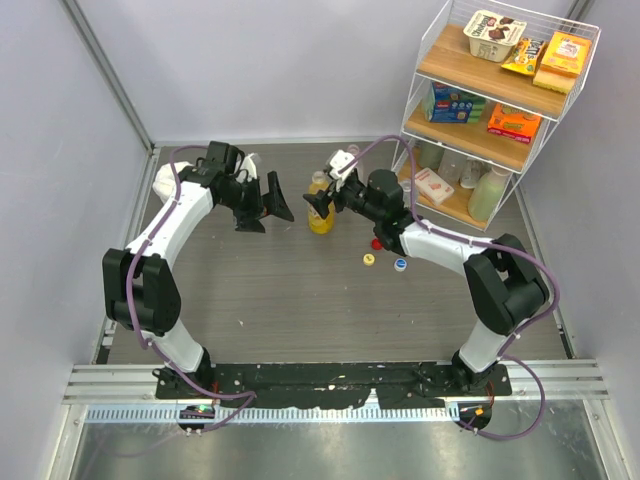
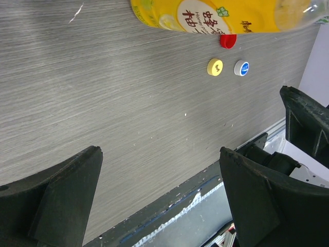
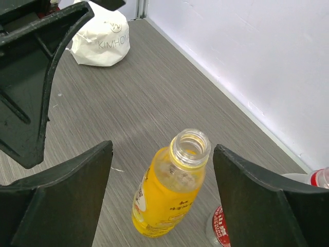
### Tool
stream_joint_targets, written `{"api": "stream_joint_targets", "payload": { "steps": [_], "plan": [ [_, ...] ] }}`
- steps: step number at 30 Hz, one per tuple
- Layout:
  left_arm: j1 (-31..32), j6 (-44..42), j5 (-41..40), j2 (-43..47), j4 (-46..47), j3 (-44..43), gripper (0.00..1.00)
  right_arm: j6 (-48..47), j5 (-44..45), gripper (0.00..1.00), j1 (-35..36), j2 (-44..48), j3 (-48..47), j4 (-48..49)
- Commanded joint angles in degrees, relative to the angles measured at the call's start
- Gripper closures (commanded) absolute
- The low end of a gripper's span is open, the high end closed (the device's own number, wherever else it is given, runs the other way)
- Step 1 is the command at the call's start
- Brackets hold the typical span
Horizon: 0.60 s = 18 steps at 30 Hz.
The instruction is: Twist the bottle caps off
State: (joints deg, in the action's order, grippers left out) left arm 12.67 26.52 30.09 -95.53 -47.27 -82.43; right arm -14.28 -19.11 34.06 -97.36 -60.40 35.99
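The yellow bottle (image 1: 321,216) stands uncapped mid-table; its open mouth (image 3: 190,146) shows in the right wrist view. My right gripper (image 3: 163,150) is open above it, one finger on each side of the neck, not touching. It also shows in the top view (image 1: 325,200). My left gripper (image 1: 265,208) is open and empty just left of the bottle, hovering (image 2: 159,152). The red cap (image 2: 227,40), yellow cap (image 2: 215,67) and blue-white cap (image 2: 241,68) lie loose on the table beside the bottle (image 2: 221,13). A clear bottle with a red label (image 3: 222,226) stands next to the yellow one.
A wire shelf rack (image 1: 420,75) with boxed snacks and bottles stands at the back right. A white bag (image 3: 103,38) lies at the back left near the wall. A clear bottle neck with a red ring (image 3: 320,178) shows at the right edge.
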Motion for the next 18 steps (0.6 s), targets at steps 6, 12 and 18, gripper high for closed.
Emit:
{"api": "stream_joint_targets", "payload": {
  "steps": [6,12,18],
  "plan": [
    [0.1,-0.9,2.3,2.4,0.2,0.5,0.00,2.1,3.0,0.15,0.1,6.0,0.0,3.4],
    [0.1,-0.9,2.3,4.5,0.2,1.0,0.01,4.5,3.8,0.15,0.1,9.4,0.5,2.6],
    [0.6,0.4,3.0,8.4,-0.1,3.4,0.00,9.3,5.3,0.15,0.1,14.7,2.2,-1.8]
  ]
}}
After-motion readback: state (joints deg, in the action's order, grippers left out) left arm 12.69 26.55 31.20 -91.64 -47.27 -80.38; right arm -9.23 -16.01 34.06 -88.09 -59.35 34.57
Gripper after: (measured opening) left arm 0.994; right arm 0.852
